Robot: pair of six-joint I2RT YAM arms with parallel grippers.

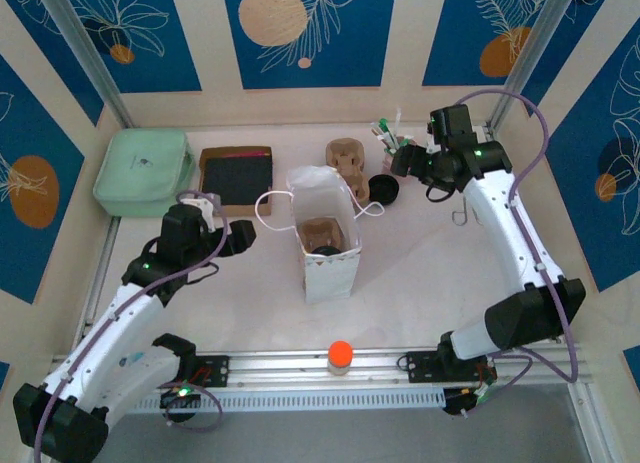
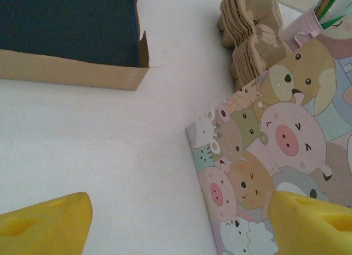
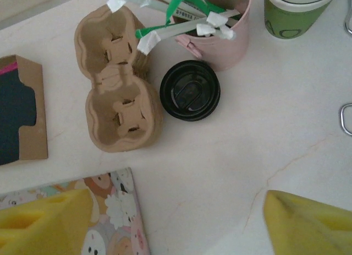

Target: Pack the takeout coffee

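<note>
White table (image 1: 420, 273) with blue-patterned walls behind it. At the centre of the top view stands an open paper bag (image 1: 325, 248) with a pulp carrier (image 1: 325, 233) sitting inside it. That part looks ready.

The coffee (image 3: 190, 90) is already packed, in the carrier inside the bag. Loose black lids lie on the table in the upper middle of the right wrist view. They are just beside the carrier stack (image 3: 118, 109) on their left and just below the pink holder (image 3: 220, 32) of straws. In the top view they sit right of the bag, close to it.

The right gripper (image 3: 176, 224) hovers near the straw holder with its jaws spread wide. Nothing lies between its pads and it does not touch the cup. The left gripper (image 2: 179, 227) is also spread and grasps nothing. It hangs at the bag's left side, and the bag stands clear of its pads (image 2: 47, 222).

The main work, as I judge it, is done: the coffee is in the carrier in the bag.
</note>
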